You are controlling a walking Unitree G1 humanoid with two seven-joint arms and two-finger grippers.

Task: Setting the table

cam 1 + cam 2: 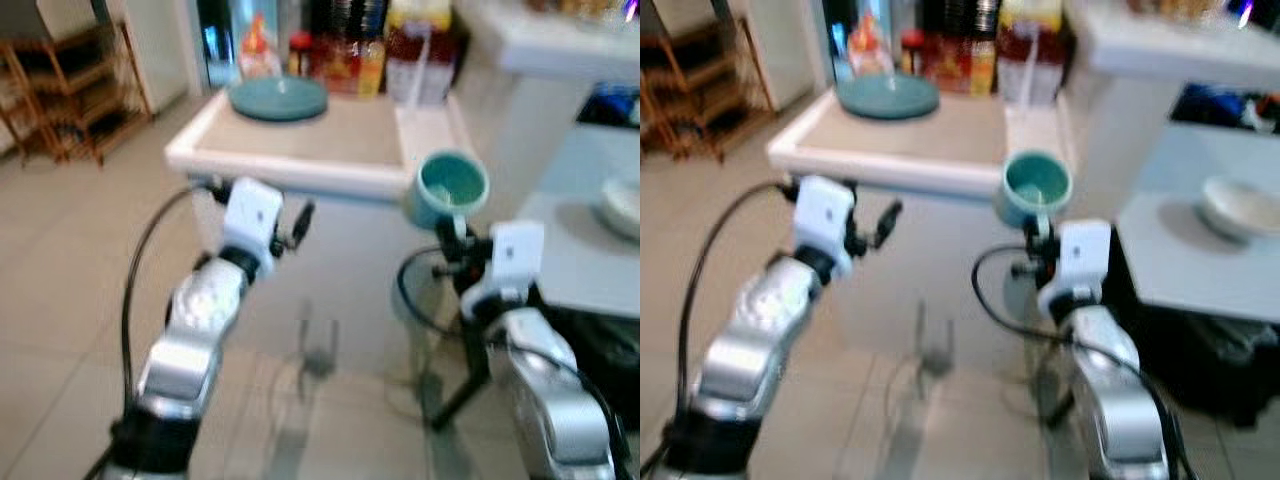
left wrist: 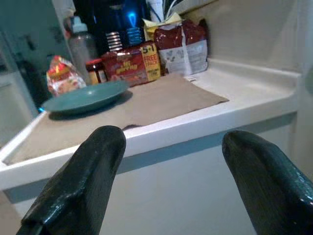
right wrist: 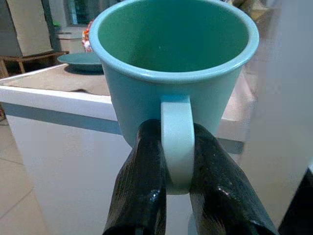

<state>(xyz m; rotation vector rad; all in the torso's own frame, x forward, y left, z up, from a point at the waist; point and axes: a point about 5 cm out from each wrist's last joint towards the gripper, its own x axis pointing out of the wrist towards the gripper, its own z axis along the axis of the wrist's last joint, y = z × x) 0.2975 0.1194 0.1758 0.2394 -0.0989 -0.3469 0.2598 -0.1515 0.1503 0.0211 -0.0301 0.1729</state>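
Two end effectors | right (image 3: 177,196) grips teal mug (image 3: 173,68) handle | left (image 2: 176,181) released | box (image 2: 131,62) reads "FREE"

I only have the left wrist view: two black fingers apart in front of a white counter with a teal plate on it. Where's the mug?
Observer: The teal ceramic mug is in the right gripper, whose black fingers pinch its handle.

Operator: Is it over the counter yet?

Observer: No. In the head views the mug hangs in front of the white counter's right front corner, upright with its mouth up.

Operator: Anything on the right side I can't see?

Observer: Yes, a pale table stands to the robot's right, with a white bowl on it.

Operator: And my left gripper?

Observer: The left gripper is open and empty, just short of the counter's front edge, well left of the mug.
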